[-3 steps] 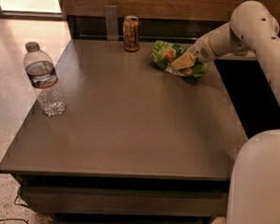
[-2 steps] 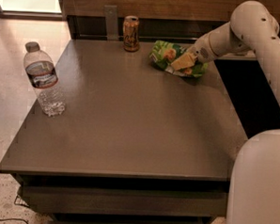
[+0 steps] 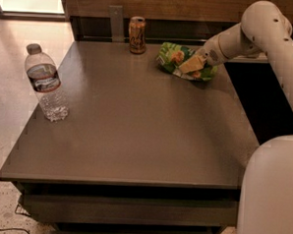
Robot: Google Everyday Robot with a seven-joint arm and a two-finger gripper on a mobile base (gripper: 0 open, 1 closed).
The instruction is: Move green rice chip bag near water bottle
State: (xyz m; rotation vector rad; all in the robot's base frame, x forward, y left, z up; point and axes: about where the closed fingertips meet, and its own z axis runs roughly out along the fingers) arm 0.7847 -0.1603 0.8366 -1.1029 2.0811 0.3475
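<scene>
From my station the grey-brown table (image 3: 135,138) fills most of the view, and the robot's white arm (image 3: 269,32) reaches in from the right over its far right corner. The water bottle (image 3: 46,84) stands upright at the table's left edge, well apart from everything else. The green rice chip bag (image 3: 172,56) lies crumpled at the far right of the tabletop, a little right of an orange-tan can (image 3: 137,35) standing at the back edge. The gripper (image 3: 192,65) sits against the bag's right half, touching it. Whether it has closed on the bag or merely rests there, I cannot tell.
</scene>
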